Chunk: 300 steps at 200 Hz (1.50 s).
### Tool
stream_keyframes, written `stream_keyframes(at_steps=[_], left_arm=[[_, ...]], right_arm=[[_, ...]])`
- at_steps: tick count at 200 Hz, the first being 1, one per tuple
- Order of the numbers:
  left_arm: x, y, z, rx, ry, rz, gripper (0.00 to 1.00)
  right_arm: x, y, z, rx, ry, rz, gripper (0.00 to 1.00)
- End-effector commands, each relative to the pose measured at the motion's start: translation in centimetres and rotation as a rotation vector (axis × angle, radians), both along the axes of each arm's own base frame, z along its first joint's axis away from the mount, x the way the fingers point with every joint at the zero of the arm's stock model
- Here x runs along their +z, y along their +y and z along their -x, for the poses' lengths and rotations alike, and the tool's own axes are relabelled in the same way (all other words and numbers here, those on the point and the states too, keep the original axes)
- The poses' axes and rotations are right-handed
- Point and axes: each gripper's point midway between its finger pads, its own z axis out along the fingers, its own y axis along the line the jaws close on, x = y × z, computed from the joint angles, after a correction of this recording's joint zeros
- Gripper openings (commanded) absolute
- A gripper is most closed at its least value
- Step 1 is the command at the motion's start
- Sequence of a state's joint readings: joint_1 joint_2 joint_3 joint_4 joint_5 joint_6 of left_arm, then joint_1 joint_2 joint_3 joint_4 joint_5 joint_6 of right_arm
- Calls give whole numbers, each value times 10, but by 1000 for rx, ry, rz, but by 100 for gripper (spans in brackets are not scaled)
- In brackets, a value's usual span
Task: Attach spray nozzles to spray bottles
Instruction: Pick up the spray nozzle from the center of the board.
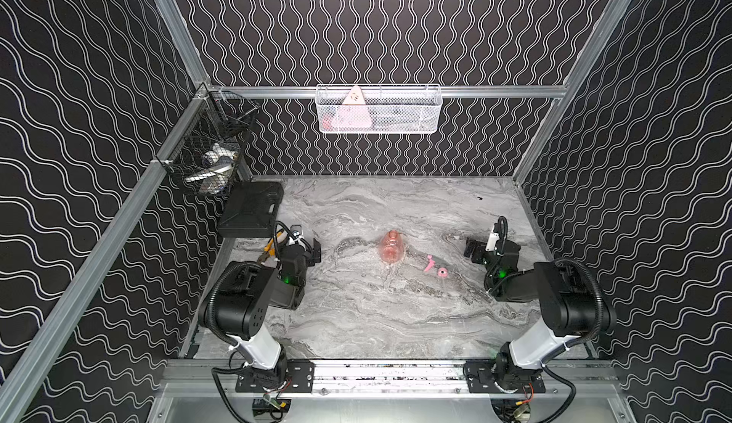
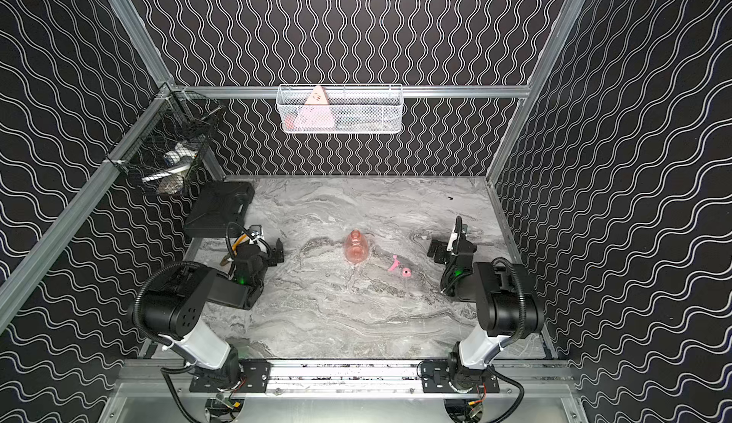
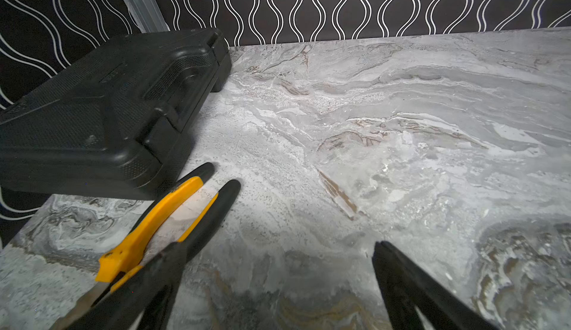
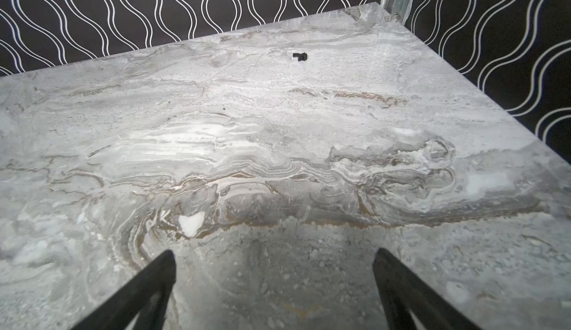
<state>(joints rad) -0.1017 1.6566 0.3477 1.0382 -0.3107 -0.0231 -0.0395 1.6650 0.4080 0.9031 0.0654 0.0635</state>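
Looking down in both top views, you find the spray bottle [image 1: 392, 247] [image 2: 356, 247] near the middle of the marble table [image 1: 376, 314], between the two arms. Its neck is bare and nothing is screwed on it. If it stands or lies, I cannot tell. The spray nozzle [image 1: 429, 263] [image 2: 393, 263] lies on the table just beside the bottle, on the robot's right side, apart from it.

Your left gripper [image 1: 315, 251] [image 3: 278, 248] hovers low at the left side of the table, well apart from the bottle. Its jaws stand wide and hold nothing. In the left wrist view you see pliers [image 3: 173, 217] with yellow and black handles lying on the table under one finger, and a closed black case [image 3: 108, 112] near them at the back left corner.

Your right gripper [image 1: 471, 248] [image 4: 274, 252] is at the right side, near the nozzle but not touching it. Its jaws are spread wide too, with only bare marble between them. A small black piece [image 4: 300, 56] lies alone toward the back right corner.

On the back rail hangs a white mesh basket [image 1: 378, 110] with a pale pink triangular plate [image 1: 352, 118] inside. A black wire basket [image 1: 210, 151] hangs on the left rail.
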Motion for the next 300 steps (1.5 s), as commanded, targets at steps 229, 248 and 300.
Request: stream_keyframes(at_steps=[229,248,300], left_arm=[[80,-45,4,-98,-78,-97,99],[118,-72,6,-158,-117,132,99],[123,-95,12,-120,138,372,99]], right_arm=[[78,-9,-3,-206,43,146,100],[117,1,-10,-234,81,106,100],[99,18,-3,-246,454,-459,100]])
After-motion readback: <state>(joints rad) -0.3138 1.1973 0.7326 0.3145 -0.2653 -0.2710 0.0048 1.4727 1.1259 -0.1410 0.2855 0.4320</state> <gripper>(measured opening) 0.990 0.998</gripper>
